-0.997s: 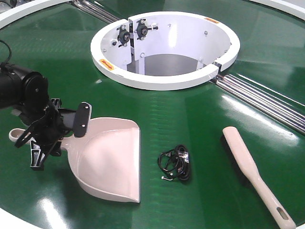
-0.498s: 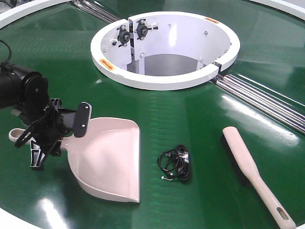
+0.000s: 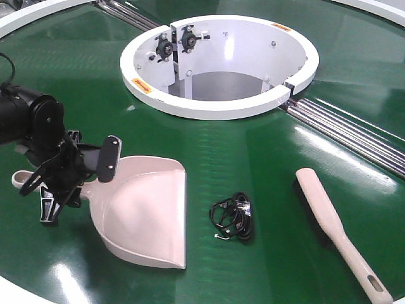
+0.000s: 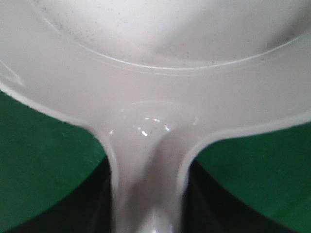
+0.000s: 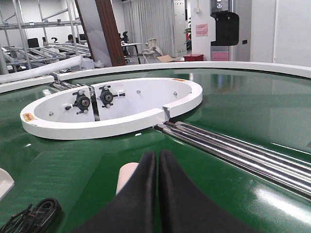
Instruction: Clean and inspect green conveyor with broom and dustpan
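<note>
Almost nothing had changed over the last second, which we took to mean the task was paused at the pickup, with no sweeping begun. At the left of the green conveyor (image 3: 266, 145), the left gripper (image 3: 79, 182) sat where it had been a second before. Its jaws were closed on the dustpan's handle, one on either side. The left wrist view showed the handle's neck running straight down between them. The dustpan (image 3: 149, 212) itself had not moved. It lay flat on the belt near the conveyor's near edge, lip pointing right and toward us. Just to its right, apart from the lip, lay a small tangle of black cable (image 3: 233, 216), also unmoved and apparently the debris to collect. Behind it stood the white ring hub (image 3: 209, 111). Further right the broom (image 3: 326, 215) lay untouched, its handle toward the near right edge of the belt. The right gripper (image 5: 158, 154) was held level, with the broom's rounded head end ahead of it, fingers pressed together on nothing. It was outside the front view, so we could not compare it.
</note>
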